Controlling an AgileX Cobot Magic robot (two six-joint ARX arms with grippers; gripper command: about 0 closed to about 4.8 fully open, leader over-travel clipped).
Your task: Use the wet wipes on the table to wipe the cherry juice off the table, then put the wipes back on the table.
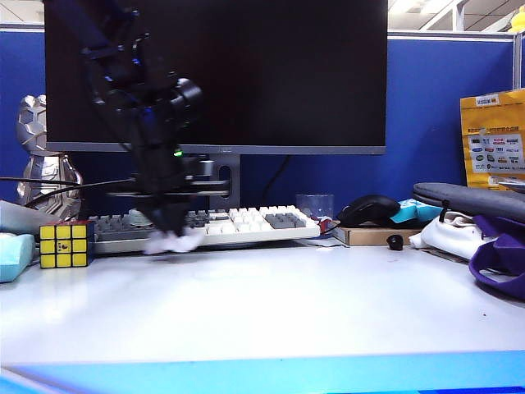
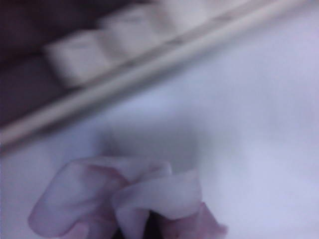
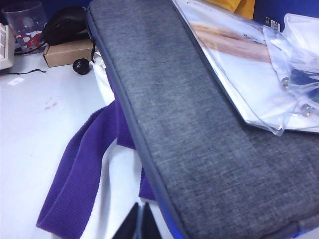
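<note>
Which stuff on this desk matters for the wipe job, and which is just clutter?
Job:
- wet wipes, held in the shut left claw by the keyboard
- cherry juice
- table

Clutter:
- keyboard
- puzzle cube
- monitor
- mouse
- grey sleeve, beside the shut right claw

**Wipes by the keyboard, bag on the right**

The left gripper (image 1: 168,230) holds the wet wipes (image 1: 172,241) low over the table (image 1: 262,312), just before the keyboard (image 1: 238,223). A cube (image 1: 64,245) stands to their left. The right gripper (image 3: 139,224) sits over a strap (image 3: 79,174), beside a sleeve (image 3: 189,124).
</note>
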